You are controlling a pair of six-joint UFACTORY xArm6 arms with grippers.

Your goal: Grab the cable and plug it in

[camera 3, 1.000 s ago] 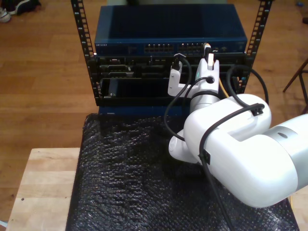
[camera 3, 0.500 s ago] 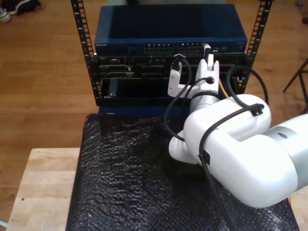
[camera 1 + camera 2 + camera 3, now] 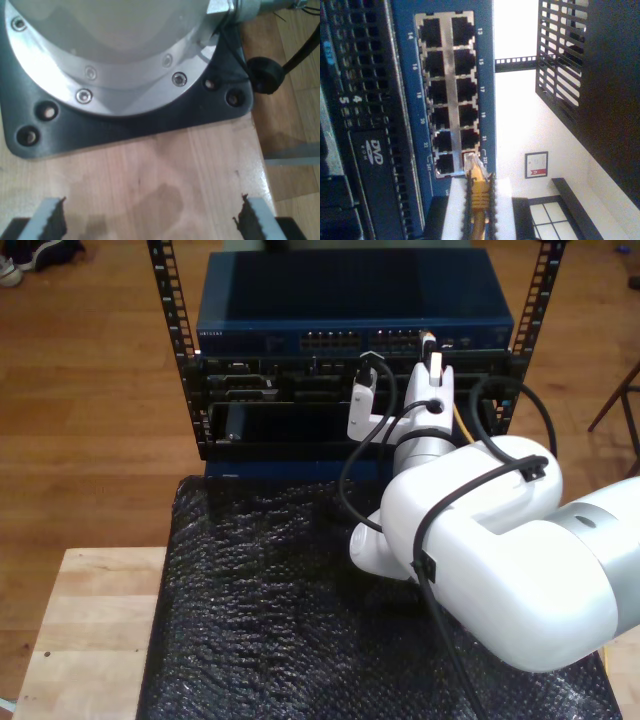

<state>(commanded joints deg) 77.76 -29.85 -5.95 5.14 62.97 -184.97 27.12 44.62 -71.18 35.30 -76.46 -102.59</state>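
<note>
Cable (image 3: 479,192) plug at switch (image 3: 485,75) port (second gripper (image 3: 479,200) level)

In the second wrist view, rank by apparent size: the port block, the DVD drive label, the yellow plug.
1. Port block.
2. Yellow plug, though it's nearest the camera, so it looks enlarged.
3. DVD label.

Blue switch (image 3: 405,75): port numbers printed either side of its port block (image 3: 447,95), 13, 15, 17, 19, 21 on one side, 14, 16, 18, 20 on the other; black unit (image 3: 365,125) beside the switch carries a DVD logo (image 3: 368,146); digits 5 and 4 near that logo; remaining print is too blurred.
</note>
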